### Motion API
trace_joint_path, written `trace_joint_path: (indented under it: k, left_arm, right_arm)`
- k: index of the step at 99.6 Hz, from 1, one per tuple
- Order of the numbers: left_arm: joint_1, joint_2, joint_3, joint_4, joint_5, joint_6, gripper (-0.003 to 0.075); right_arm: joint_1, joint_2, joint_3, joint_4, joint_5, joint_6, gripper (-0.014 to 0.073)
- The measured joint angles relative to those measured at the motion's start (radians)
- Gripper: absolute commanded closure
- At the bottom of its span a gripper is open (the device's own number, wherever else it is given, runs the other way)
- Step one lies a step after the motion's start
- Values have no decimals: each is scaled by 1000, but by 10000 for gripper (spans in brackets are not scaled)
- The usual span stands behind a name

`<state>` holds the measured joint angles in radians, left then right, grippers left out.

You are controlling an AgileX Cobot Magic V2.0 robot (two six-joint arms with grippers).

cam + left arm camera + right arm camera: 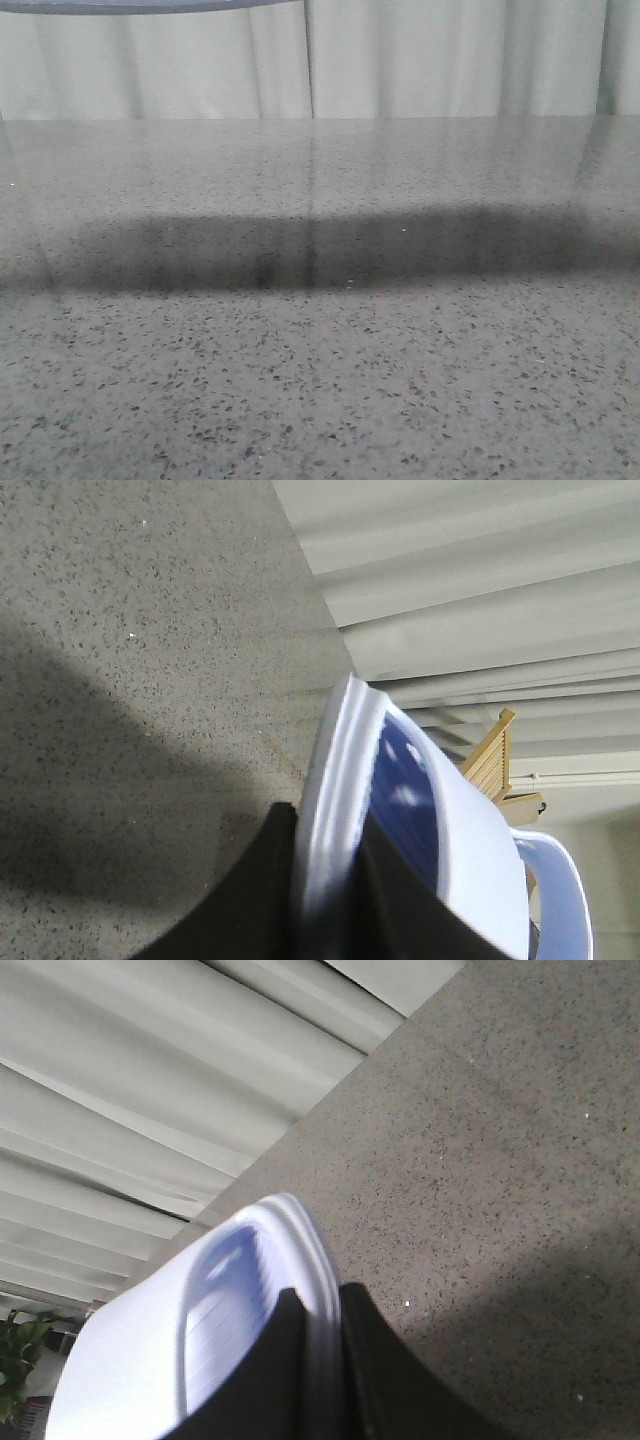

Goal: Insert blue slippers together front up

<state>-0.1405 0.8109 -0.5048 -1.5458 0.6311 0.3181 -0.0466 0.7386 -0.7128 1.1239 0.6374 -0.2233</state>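
Above the speckled grey table (320, 400), I am pinching one of the blue slippers (440, 820) by its edge in my left pincer (330, 900), and the other slipper (200, 1320) in my right pincer (320, 1380).

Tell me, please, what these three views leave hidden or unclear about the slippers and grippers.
- Front view: only the table, curtain and a strip of a slipper's edge at the top left; no arms in frame.
- Left wrist view: left slipper cut by the frame edge, left gripper covers its sole.
- Right wrist view: right slipper blurred, cropped; right gripper hides its edge.
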Motion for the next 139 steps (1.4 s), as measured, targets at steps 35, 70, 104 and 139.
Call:
trace_joint_path:
  k: [35,70,104,139]
  left_arm:
    - [-15,0,0,-2,-20,0,704]
    - [-18,0,0,-4,-60,0,704]
    - [-18,37,0,-14,-91,4,704]
    - [-18,78,0,-106,-48,105,704]
  right_arm:
    - [35,64,0,61,-15,-66,701]
    - [79,102,0,88,-75,-101,701]
    - [79,119,0,157,-81,-172,701]
    - [79,139,0,163,-81,-196,701]
